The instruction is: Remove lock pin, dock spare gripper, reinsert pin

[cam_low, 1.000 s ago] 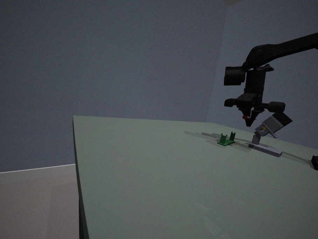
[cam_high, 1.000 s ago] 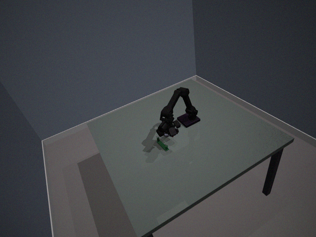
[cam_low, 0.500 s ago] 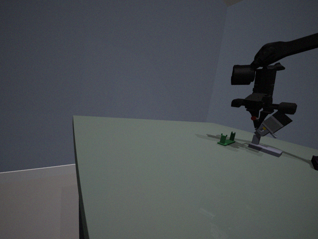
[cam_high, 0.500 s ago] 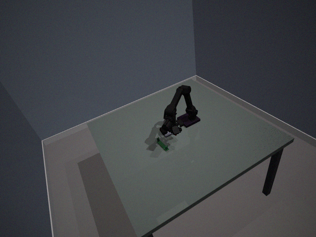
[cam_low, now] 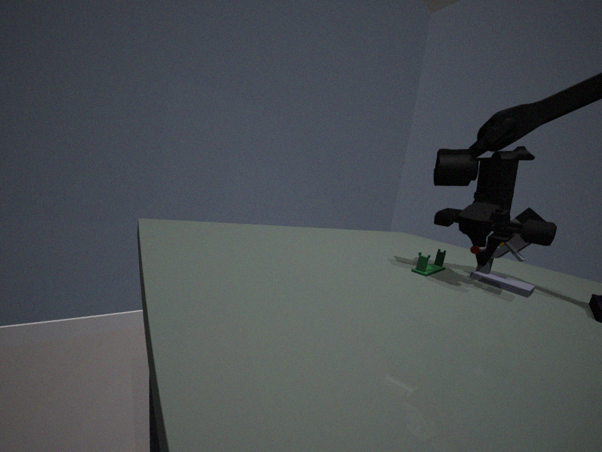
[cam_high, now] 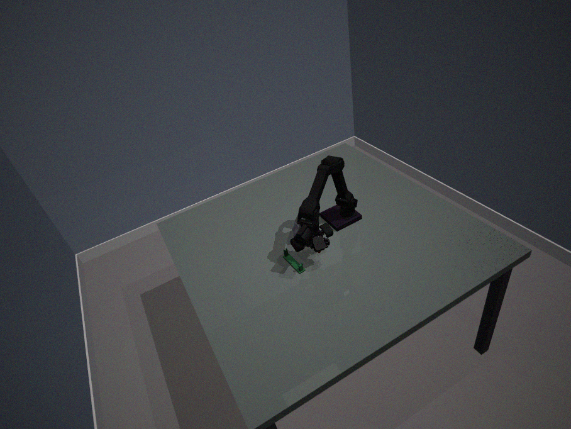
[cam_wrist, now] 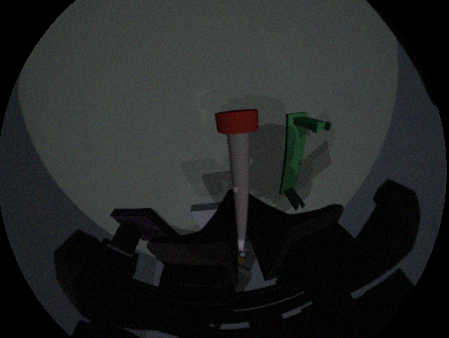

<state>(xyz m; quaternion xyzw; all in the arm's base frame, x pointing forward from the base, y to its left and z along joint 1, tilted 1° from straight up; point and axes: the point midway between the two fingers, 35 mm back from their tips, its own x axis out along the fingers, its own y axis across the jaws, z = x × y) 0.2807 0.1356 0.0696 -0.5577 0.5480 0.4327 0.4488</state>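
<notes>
My gripper (cam_low: 481,258) (cam_wrist: 233,192) is shut on the lock pin's grey shaft. The pin's red head (cam_low: 475,249) (cam_wrist: 236,121) sticks out on one side and the shaft lies roughly level. The mount has a pale grey base (cam_low: 503,283) (cam_wrist: 203,218) and a short post. A tilted grey block (cam_low: 518,243) with a yellow mark (cam_wrist: 240,259) and thin rods stands above the post, partly behind my gripper. The pin's far end appears close to this mark in the wrist view; I cannot tell whether it touches or enters anything. The socket and spigot are not clear.
An empty green rest (cam_high: 293,261) (cam_low: 433,268) (cam_wrist: 294,159) with two notched uprights stands on the table beside the mount. The arm's dark purple base plate (cam_high: 332,220) (cam_low: 597,309) (cam_wrist: 145,220) is behind the mount. My arm's shadow falls around the green rest.
</notes>
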